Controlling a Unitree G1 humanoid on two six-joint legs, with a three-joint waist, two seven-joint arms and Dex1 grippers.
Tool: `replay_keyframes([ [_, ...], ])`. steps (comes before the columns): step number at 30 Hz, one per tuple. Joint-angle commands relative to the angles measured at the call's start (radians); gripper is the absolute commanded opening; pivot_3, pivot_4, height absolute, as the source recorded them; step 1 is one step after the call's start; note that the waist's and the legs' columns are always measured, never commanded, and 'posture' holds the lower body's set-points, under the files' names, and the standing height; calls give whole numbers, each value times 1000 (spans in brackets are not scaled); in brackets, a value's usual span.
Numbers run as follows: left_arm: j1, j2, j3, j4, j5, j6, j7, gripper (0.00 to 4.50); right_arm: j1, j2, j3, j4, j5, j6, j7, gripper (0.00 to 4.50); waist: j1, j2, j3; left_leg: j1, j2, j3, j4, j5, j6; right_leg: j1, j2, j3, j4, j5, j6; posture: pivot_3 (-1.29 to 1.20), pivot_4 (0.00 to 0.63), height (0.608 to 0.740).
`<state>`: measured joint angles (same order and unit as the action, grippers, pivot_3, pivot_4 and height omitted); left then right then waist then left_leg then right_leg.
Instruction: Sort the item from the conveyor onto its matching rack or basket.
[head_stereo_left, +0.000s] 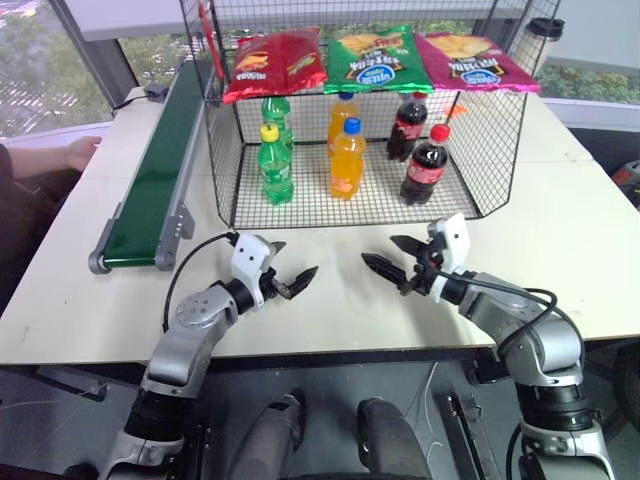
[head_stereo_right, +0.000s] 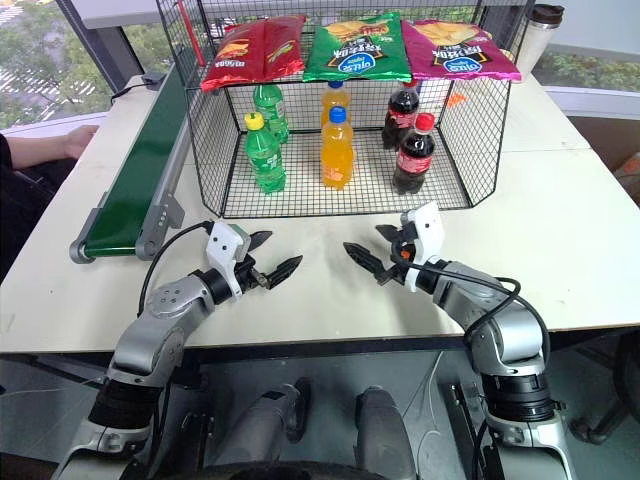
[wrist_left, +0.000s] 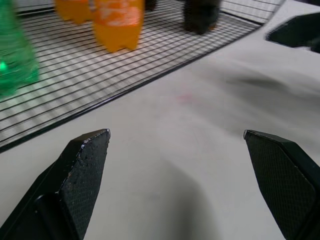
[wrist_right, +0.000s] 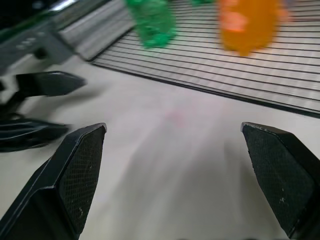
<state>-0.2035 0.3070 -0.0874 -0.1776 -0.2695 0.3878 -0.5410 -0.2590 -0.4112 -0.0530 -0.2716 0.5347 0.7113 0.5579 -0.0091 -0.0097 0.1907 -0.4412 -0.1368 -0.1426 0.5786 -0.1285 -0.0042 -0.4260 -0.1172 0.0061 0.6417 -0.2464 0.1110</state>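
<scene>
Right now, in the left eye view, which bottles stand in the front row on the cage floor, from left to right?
Green soda bottle → orange soda bottle → cola bottle.

Three snack bags are lying side by side across the upper middle of the frame, a red snack bag (head_stereo_left: 274, 62) on the left, a green snack bag (head_stereo_left: 378, 58) in the centre and a magenta snack bag (head_stereo_left: 470, 60) on the right. Below them, two green soda bottles (head_stereo_left: 275, 163) are standing left of two orange soda bottles (head_stereo_left: 346, 158), all upright, with the white counter (head_stereo_left: 330, 310) stretching across the lower half. A person's arm (head_stereo_left: 52, 157) is resting at the left edge, and a lidded cup (head_stereo_left: 543, 40) is standing at the upper right.
</scene>
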Motion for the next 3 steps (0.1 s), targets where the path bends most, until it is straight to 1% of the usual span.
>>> replay_keyframes([
  [1, 5, -2, 29, -38, -24, 8, 7, 4500, -11, 14, 18, -29, -4, -20, -3, 4468, 0, 0, 0, 0, 0, 0, 0, 0, 0, 0, 0, 0, 0, 0, 0, 0, 150, 738],
  [3, 14, 3, 31, -39, -11, -13, 9, 4500, -19, 19, 23, -14, -10, -28, -3, 4468, -1, 0, 0, 0, 0, 0, 0, 0, 0, 0, 0, 0, -1, 0, 0, 0, 150, 738],
])
